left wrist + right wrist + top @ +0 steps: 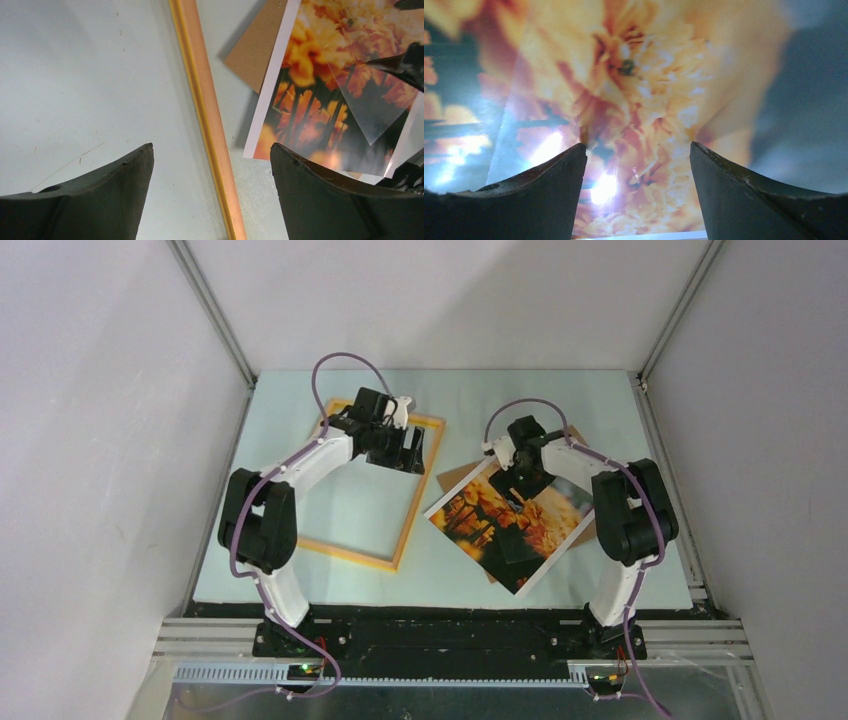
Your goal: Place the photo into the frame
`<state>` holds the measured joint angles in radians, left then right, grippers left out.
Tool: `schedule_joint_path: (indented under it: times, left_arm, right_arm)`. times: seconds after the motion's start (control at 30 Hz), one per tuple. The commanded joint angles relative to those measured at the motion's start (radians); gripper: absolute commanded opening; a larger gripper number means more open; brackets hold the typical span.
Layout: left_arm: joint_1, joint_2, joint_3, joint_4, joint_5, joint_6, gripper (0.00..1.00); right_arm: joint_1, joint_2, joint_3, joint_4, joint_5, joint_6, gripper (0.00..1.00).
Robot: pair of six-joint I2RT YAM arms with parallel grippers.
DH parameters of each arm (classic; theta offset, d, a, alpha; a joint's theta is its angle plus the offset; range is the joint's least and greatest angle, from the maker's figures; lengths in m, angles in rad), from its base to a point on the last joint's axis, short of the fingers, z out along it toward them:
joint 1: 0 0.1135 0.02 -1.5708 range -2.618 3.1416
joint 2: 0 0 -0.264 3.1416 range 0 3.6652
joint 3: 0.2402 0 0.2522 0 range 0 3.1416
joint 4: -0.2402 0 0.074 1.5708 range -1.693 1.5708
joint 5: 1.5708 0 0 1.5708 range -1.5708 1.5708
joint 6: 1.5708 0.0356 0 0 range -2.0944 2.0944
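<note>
Left pincer (211, 150) and right pincer (638, 147) both point downward, jaws spread wide.

The glossy orange-flower photo (470, 515) lies skewed, face up, just right of the flat yellow frame (414, 510).

photo (634, 75) blurred (right wrist), board (257, 45) mostly hidden

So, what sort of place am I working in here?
Probably an enclosed lab test cell: plain white panel walls, aluminium corner posts, and a pale green tabletop holding a thin yellow-orange wooden frame and glossy flower photo.
</note>
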<state>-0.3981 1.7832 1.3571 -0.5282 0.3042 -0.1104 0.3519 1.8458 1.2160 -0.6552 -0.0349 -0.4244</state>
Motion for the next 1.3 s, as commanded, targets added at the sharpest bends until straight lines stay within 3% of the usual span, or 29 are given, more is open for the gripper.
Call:
schedule_joint_path:
  times: [0.0,0.23,0.37,0.47,0.6,0.8,1.03,1.27]
  left_arm:
    - [-0.003,-0.014,0.072,0.009,0.076,0.029,0.91]
    - [-0.028,0.079,0.175,0.008,0.090,0.001,0.93]
    - [-0.049,0.139,0.248,0.007,0.086,0.006,0.95]
    - [-0.069,0.202,0.317,0.005,0.083,0.005,0.99]
    - [-0.091,0.293,0.415,0.005,0.105,-0.036,1.00]
    - [-0.130,0.450,0.586,0.004,0.156,-0.143,1.00]
    - [-0.177,0.609,0.770,0.005,0.159,-0.209,1.00]
    - [-0.204,0.703,0.868,0.006,0.152,-0.255,1.00]
  right_arm:
    - [0.035,-0.003,-0.032,-0.099,-0.051,-0.060,0.80]
    - [0.091,-0.176,-0.114,-0.143,-0.113,-0.104,0.79]
    - [0.042,-0.331,-0.143,-0.139,-0.111,-0.032,0.80]
    - [-0.046,-0.469,-0.179,-0.136,-0.111,0.057,0.83]
    - [-0.171,-0.611,-0.255,-0.132,-0.101,0.121,0.98]
    - [-0.422,-0.740,-0.338,-0.103,-0.088,0.151,0.99]
    - [-0.757,-0.677,-0.343,-0.089,-0.212,0.189,0.99]
    - [-0.966,-0.504,-0.324,-0.080,-0.272,0.182,0.98]
